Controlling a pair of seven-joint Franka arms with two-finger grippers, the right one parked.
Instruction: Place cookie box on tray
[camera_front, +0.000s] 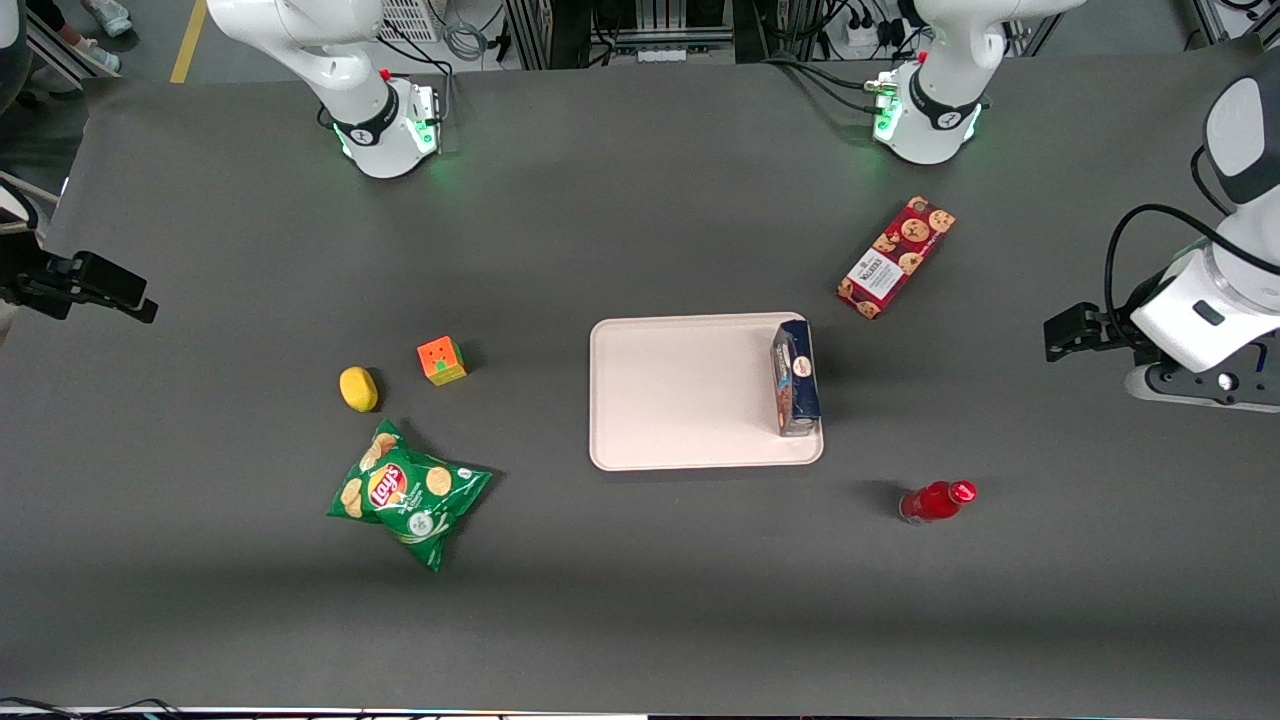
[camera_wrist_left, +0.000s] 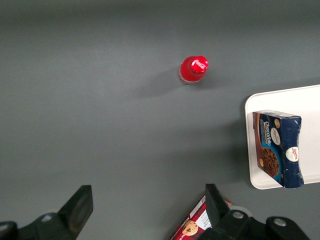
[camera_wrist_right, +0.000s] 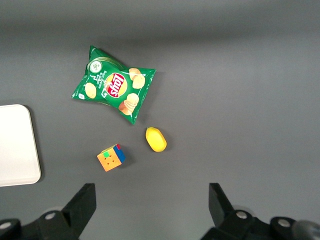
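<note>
The navy-blue cookie box (camera_front: 796, 378) stands on its long edge on the cream-white tray (camera_front: 680, 390), along the tray's edge toward the working arm's end. The wrist view shows the cookie box (camera_wrist_left: 280, 148) on the tray (camera_wrist_left: 306, 100) too, with its chocolate cookie picture facing sideways. My gripper (camera_front: 1068, 332) hangs above bare table well off the tray, toward the working arm's end, apart from the box. In the wrist view the gripper (camera_wrist_left: 147, 200) is open, with the dark mat and the end of the red cookie box between its fingers.
A long red cookie box (camera_front: 896, 257) lies farther from the front camera than the tray. A red bottle (camera_front: 936, 500) stands nearer the camera. Toward the parked arm's end lie a green chips bag (camera_front: 408, 492), a yellow lemon (camera_front: 358, 388) and a colour cube (camera_front: 442, 360).
</note>
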